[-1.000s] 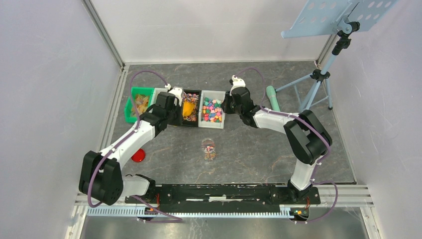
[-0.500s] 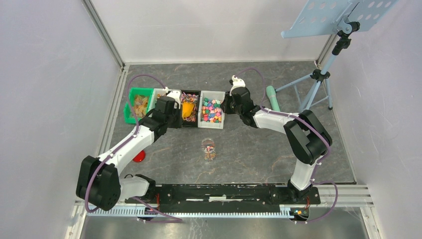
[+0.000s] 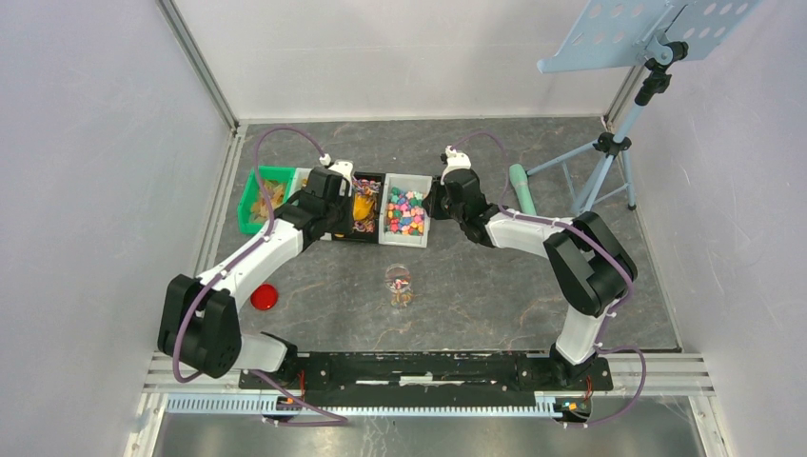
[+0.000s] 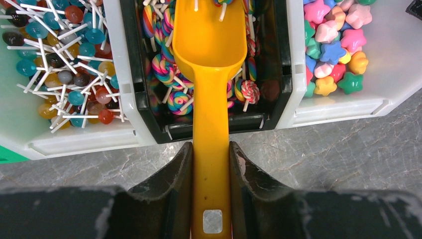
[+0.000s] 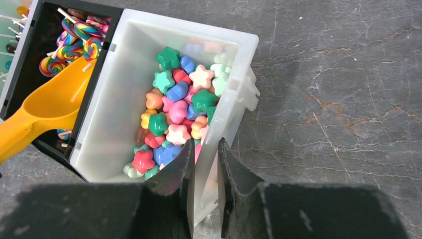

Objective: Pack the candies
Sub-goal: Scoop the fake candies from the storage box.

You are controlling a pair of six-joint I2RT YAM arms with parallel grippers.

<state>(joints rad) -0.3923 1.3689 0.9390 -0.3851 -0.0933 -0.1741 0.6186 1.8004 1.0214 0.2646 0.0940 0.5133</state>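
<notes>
**While both end effectors grip, candies lie in four bins**

Left end effector (image 4: 211, 152): closed on the handle of one orange scoop (image 4: 211, 99). The scoop's long axis runs straight away from the wrist. Its bowl sits in the black bin (image 4: 130, 74) over the swirl lollipops (image 4: 166, 69), and the bowl's far end is cut off by the frame.

Right end effector (image 5: 205, 147): clamped on a side wall of the right white bin (image 5: 124, 74), which holds the star candies (image 5: 174, 109).

Bins counted: four in a row on the table (image 3: 495, 286), namely green bin (image 3: 249, 214), white, black, white. The left white bin (image 4: 74, 142) holds ball lollipops (image 4: 59, 55), their sticks pointing every way.

The green bin's contents are yellowish and too small to identify. From above, the left arm hides much of the left white bin.

One clear jar (image 3: 399, 284) stands upright, well apart from the bins, contents unclear. One red lid (image 3: 265, 296) lies to its left.
</notes>
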